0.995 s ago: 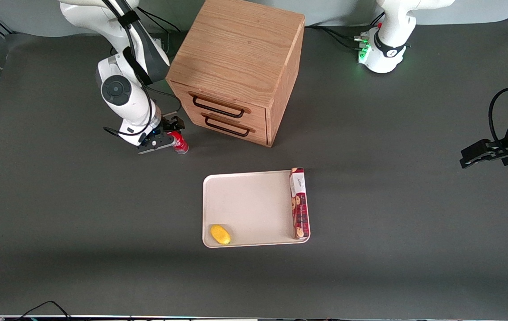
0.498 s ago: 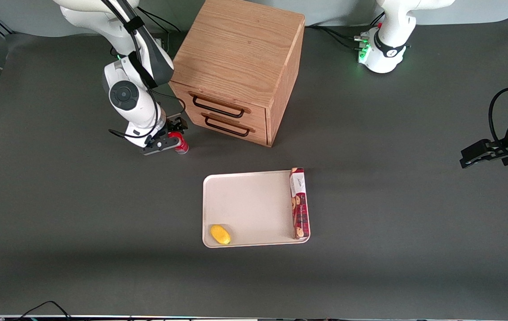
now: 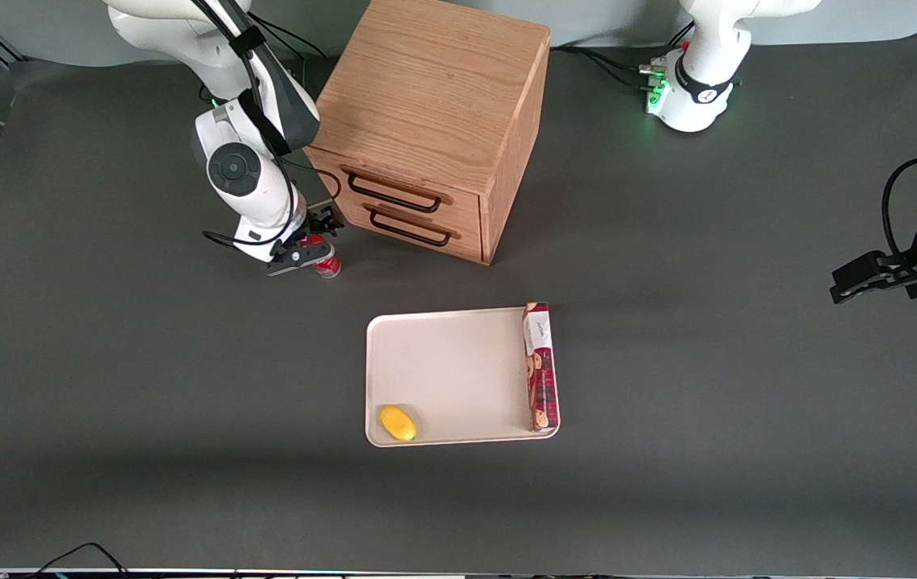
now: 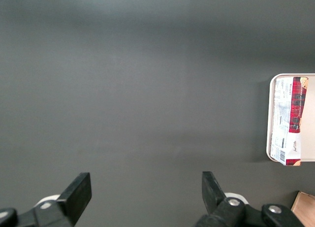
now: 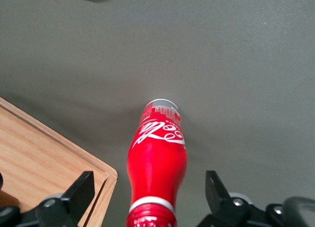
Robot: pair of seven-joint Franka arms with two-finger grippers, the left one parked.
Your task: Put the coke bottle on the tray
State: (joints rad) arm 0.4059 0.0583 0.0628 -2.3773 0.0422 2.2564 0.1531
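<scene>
**Gripper over the bottle, tray waiting**

From the front, the coke bottle (image 3: 328,264) stood on the dark table (image 3: 104,386), just in front of the oak cabinet (image 3: 426,129) near its corner toward the working arm's end. The gripper (image 3: 315,241) hung right over the bottle, and the arm hid most of it, so only the low red part and silvery base showed. The tray (image 3: 458,322) lay flat on the table, nearer to the camera than the cabinet and well apart from the bottle. Two things lay in the tray. A long red biscuit box (image 3: 540,367) lay along the tray's short edge toward the parked arm's end. A small yellow lemon (image 3: 397,423) sat in the tray's corner nearest the camera, toward the working arm's end. The middle of the tray was bare. Both cabinet drawers looked closed.

The parked arm's wrist camera showed mostly bare table, with one end of the tray (image 4: 270,153) and the biscuit box (image 4: 290,121) lying in it along the rim.

From the working arm's wrist, the coke bottle (image 5: 158,160) stood between the two spread fingers (image 5: 81,190) of the gripper (image 5: 150,190). The fingers were apart and did not touch the bottle. A corner of the cabinet (image 5: 44,158) sat just beside the bottle.
</scene>
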